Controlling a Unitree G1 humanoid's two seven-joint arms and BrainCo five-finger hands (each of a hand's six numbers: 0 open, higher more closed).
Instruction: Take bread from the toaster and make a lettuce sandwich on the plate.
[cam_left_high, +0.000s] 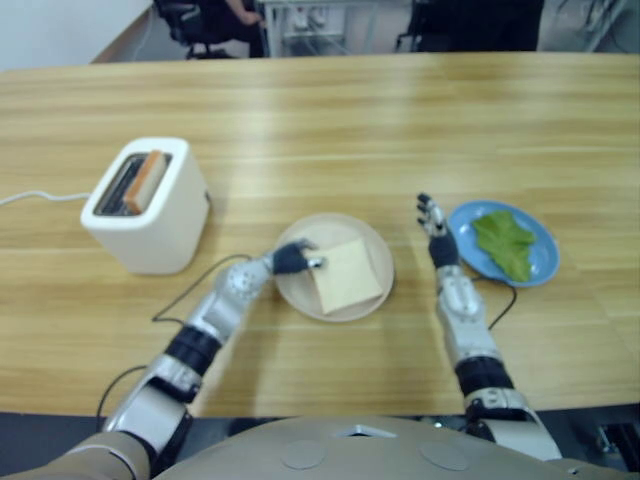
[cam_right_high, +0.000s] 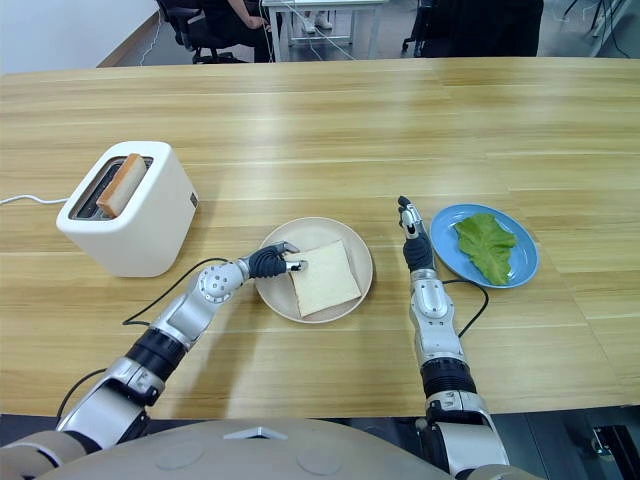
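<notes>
A white toaster (cam_left_high: 148, 206) stands at the left with one slice of bread (cam_left_high: 146, 178) upright in its slot. In the middle lies a beige plate (cam_left_high: 342, 226) with a pale bread slice (cam_left_high: 349, 276) flat on it. My left hand (cam_left_high: 294, 258) rests over the plate's left rim, its fingertips touching the slice's left edge, fingers curled around it. A green lettuce leaf (cam_left_high: 504, 243) lies on a blue plate (cam_left_high: 540, 262) at the right. My right hand (cam_left_high: 434, 224) stands open between the two plates, fingers straight and pointing away, just left of the blue plate.
The toaster's white cord (cam_left_high: 35, 197) runs off to the left edge. Black cables (cam_left_high: 190, 286) trail from both arms across the wooden table (cam_left_high: 350, 120). Office chairs and table legs stand beyond the far edge.
</notes>
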